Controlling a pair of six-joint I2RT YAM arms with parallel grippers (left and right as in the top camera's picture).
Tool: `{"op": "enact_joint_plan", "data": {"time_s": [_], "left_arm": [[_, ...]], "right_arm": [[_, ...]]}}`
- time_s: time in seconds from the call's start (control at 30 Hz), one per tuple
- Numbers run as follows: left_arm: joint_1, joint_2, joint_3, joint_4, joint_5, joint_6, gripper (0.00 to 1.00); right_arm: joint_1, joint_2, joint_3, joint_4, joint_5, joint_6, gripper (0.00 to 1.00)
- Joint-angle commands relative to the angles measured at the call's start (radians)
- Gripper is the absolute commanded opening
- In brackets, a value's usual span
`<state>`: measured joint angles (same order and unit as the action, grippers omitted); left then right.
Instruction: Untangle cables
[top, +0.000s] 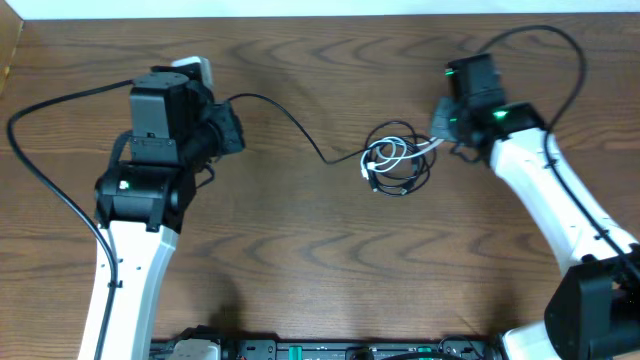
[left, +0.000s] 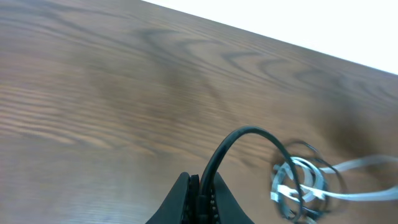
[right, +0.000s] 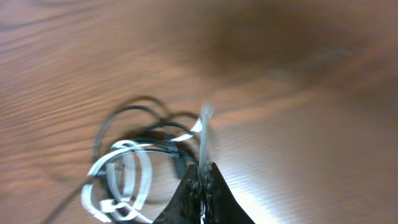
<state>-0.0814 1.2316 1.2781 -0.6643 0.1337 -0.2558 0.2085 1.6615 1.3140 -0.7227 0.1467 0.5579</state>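
The black cable (top: 290, 120) runs from my left gripper (top: 234, 118) across the table into a tangle (top: 395, 160), where it is coiled with the white cable (top: 388, 152). In the left wrist view my left gripper (left: 200, 198) is shut on the black cable (left: 245, 132), which arches away toward the knot (left: 301, 186). At the tangle's right side my right gripper (top: 442, 140) is shut on a strand of the white cable (right: 204, 130). That strand rises from between the jaws of the right gripper (right: 203, 180), with the white loops (right: 127, 177) lying to the left.
The wooden table (top: 320, 250) ends in a pale far edge (top: 320, 8). Thick black arm wires loop out at the left (top: 45, 110) and at the right (top: 565, 45). A bar of equipment (top: 320, 350) lies along the near edge.
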Motion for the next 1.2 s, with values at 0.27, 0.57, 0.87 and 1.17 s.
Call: {"op": "enact_joint_plan", "data": {"time_s": [0.27, 0.57, 0.87, 1.17], "left_arm": [[0.296, 0.086, 0.003, 0.037, -0.082, -0.027, 0.08], [0.471, 0.086, 0.003, 0.047, -0.013, -0.067, 0.08], [0.369, 0.086, 0.003, 0.044, -0.011, -0.068, 0.08], [0.212, 0.087, 0.003, 0.037, -0.015, -0.068, 0.08]], "right_arm": [[-0.35, -0.027, 0.013, -0.105, 0.027, -0.097, 0.01], [-0.554, -0.027, 0.013, -0.106, -0.056, -0.126, 0.01], [-0.46, -0.027, 0.013, -0.054, -0.37, -0.291, 0.34], [-0.205, -0.024, 0.013, 0.018, -0.513, -0.4, 0.86]]}}
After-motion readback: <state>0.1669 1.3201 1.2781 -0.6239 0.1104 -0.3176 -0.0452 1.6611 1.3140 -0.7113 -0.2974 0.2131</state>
